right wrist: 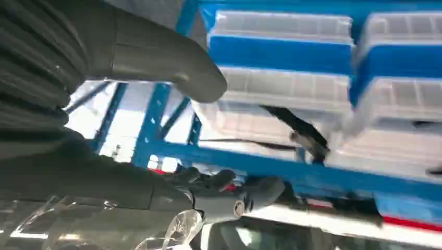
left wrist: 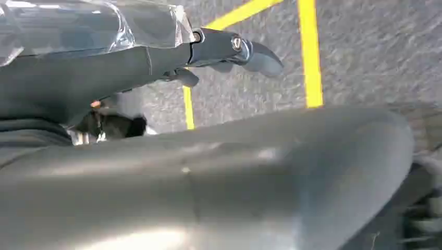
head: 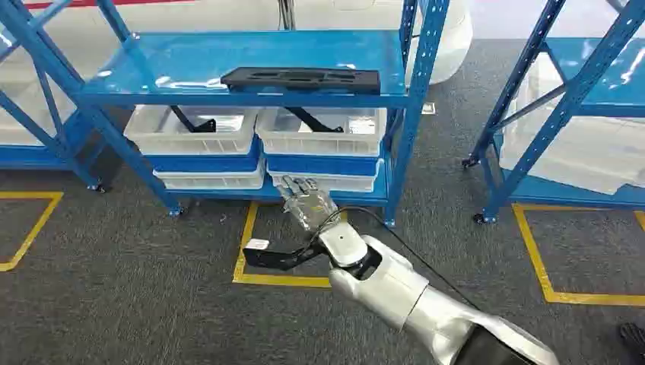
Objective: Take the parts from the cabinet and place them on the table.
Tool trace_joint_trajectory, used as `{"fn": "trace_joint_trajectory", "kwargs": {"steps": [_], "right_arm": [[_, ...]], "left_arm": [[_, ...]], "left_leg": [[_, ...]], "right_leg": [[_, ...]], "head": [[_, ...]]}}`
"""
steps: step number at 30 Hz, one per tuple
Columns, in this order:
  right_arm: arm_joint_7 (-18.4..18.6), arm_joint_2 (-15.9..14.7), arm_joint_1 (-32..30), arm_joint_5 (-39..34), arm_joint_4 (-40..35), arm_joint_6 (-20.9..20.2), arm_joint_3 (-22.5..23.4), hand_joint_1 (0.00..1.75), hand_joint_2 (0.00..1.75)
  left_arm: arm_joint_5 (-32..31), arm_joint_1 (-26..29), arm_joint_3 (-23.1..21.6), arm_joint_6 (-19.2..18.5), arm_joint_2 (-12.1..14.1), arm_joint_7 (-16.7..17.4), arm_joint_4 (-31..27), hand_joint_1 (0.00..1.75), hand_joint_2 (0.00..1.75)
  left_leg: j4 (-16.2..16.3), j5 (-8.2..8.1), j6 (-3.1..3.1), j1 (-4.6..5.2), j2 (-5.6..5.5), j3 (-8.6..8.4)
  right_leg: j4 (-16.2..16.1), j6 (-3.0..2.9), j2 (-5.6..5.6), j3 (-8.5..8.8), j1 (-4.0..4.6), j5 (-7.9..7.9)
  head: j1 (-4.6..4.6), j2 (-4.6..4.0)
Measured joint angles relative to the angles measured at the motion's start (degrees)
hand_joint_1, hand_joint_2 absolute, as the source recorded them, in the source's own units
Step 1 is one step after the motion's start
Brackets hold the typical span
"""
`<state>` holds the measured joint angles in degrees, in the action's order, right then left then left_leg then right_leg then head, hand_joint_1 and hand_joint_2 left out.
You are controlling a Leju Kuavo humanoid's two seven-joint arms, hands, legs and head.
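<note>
The blue cabinet [head: 251, 68] carries a flat black part [head: 301, 79] on its upper shelf; below, white bins [head: 258, 141] hold more black parts; the right hand [head: 306, 199] reaches toward the bins, fingers apart, empty; the left hand [left wrist: 229, 49] hangs above the floor, its fingers unclear.

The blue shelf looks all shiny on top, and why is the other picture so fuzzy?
Head view: overhead lights glare white off the blue shelf around the black part. Right wrist view: the white bins are smeared by blur, the right hand close and soft. Left wrist view: the left hand is sharper, over the floor with yellow tape.
</note>
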<state>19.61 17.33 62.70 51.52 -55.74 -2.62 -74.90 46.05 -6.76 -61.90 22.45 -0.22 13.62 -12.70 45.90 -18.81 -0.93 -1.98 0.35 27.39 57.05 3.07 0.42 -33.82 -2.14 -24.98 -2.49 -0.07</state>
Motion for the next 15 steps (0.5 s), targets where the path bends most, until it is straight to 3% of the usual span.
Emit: {"fn": "trace_joint_trajectory", "kwargs": {"steps": [1, 2, 3, 4, 5, 7, 8, 9, 10, 12, 13, 14, 15], "right_arm": [[-0.02, 0.00, 0.16, 0.00, -0.02, -0.02, 0.00, 0.00, 1.75], [-0.04, -0.07, 0.09, -0.02, -0.02, -0.04, 0.00, 0.00, 1.75], [-0.02, -0.18, -0.14, -0.02, -0.02, -0.13, 0.00, 0.00, 1.75], [-0.02, -0.28, -0.32, -0.02, 0.00, -0.15, 0.00, 0.00, 1.75], [-0.02, -0.33, -0.51, -0.02, 0.00, -0.20, -0.02, 0.00, 1.75], [0.00, -0.33, -0.52, -0.02, -0.02, -0.20, -0.02, 0.00, 1.75], [0.00, -0.41, -0.60, -0.02, 0.00, -0.20, -0.02, 0.00, 1.75], [0.00, 0.03, -0.26, 0.00, -0.20, -0.20, -0.02, 0.00, 1.75], [0.02, -0.15, -0.21, -0.02, -0.22, -0.20, 0.15, 0.00, 1.75], [0.00, -0.18, -0.41, -0.04, -0.20, -0.22, 0.09, 0.00, 1.75], [-0.02, -0.09, -0.39, -0.02, -0.20, -0.22, 0.02, 0.00, 1.75], [0.00, 0.11, -0.34, -0.04, -0.20, -0.22, 0.04, 0.00, 1.75], [-0.04, 0.11, -0.19, -0.02, -0.20, -0.20, 0.04, 0.00, 1.75]], "left_arm": [[-0.02, -0.05, 0.00, 0.00, 0.00, 0.00, 0.00, 0.00, 0.00], [-0.15, -0.16, 0.00, 0.02, -0.02, 0.00, 0.00, 0.00, 0.00], [-0.28, -0.13, 0.00, 0.00, -0.06, 0.00, 0.00, 0.00, 0.00], [-0.33, -0.01, 0.00, 0.00, -0.13, 0.00, 0.00, 0.00, 0.00], [-0.35, 0.15, 0.00, 0.00, -0.22, 0.00, 0.00, 0.00, 0.00], [-0.42, 0.24, -0.02, 0.00, -0.33, 0.00, 0.00, 0.00, 0.00], [-0.48, 0.17, 0.00, 0.02, -0.05, 0.00, 0.06, 0.00, 0.00], [-0.50, -0.10, -0.02, 0.00, 0.23, 0.00, 0.17, 0.00, 0.00], [-0.50, -0.08, -0.02, 0.07, 0.18, -0.15, 0.20, 0.00, 0.00], [-0.48, 0.07, -0.04, 0.04, 0.11, -0.09, 0.20, 0.00, 0.00], [-0.44, 0.15, -0.04, 0.02, 0.05, -0.11, 0.17, 0.00, 0.00], [-0.44, 0.10, -0.04, 0.02, 0.02, -0.11, 0.20, 0.00, 0.00], [-0.42, 0.01, -0.02, 0.04, 0.04, -0.11, 0.20, 0.00, 0.00]], "left_leg": [[-0.14, 0.18, 0.11, -0.10, -0.01, -0.15], [-0.06, 0.10, 0.23, -0.32, 0.00, -0.14], [0.01, -0.02, 0.41, -0.59, -0.04, -0.13], [0.24, -0.20, 0.82, -0.98, -0.12, -0.10], [0.80, -0.60, 1.52, -1.64, -0.22, 0.02], [3.31, -2.08, 3.52, -3.18, -0.28, 0.76], [5.53, -3.33, 4.85, -2.92, -0.18, 1.66], [7.05, -4.59, 5.55, -3.33, -0.34, 2.87], [7.66, -4.98, 5.86, -3.07, -0.03, 2.87], [7.13, -5.08, 6.21, -2.95, -0.08, 2.61], [7.21, -5.19, 6.42, -2.91, -0.09, 2.64], [8.99, -6.64, 5.82, -2.89, -0.03, 3.37], [12.88, -8.83, 5.21, -2.49, -0.03, 5.17]], "right_leg": [[3.22, 0.07, 0.04, -1.64, -0.01, -1.67], [8.59, 0.41, 0.03, -4.38, -0.23, -3.85], [12.17, 0.83, -0.01, -6.35, -0.52, -4.73], [12.68, 1.28, -0.04, -6.91, -0.79, -4.20], [10.41, 1.92, -0.08, -5.96, -1.18, -2.36], [1.07, 3.63, -0.47, -1.27, -2.40, 2.34], [-0.54, 4.97, -0.48, -0.77, -2.55, 1.71], [0.70, 3.42, 0.32, -1.54, -2.61, 1.16], [1.79, 1.78, 0.30, -2.01, -2.58, 0.68], [2.13, 0.83, 0.36, -2.34, -2.37, 0.55], [2.14, 0.41, 0.53, -2.49, -1.76, 0.65], [2.06, -0.25, 0.56, -2.47, -1.59, 0.80], [2.02, -0.39, 0.56, -2.48, -1.37, 0.82]], "head": [[-0.02, -0.02], [-0.04, 0.00], [-0.02, 0.00], [-0.02, 0.00], [-0.02, 0.00], [-0.02, 0.00], [-0.02, 0.00], [0.16, 0.00], [-0.18, 0.00], [-0.35, -0.02], [-0.37, -0.02], [-0.39, -0.02], [-0.37, -0.02]]}}
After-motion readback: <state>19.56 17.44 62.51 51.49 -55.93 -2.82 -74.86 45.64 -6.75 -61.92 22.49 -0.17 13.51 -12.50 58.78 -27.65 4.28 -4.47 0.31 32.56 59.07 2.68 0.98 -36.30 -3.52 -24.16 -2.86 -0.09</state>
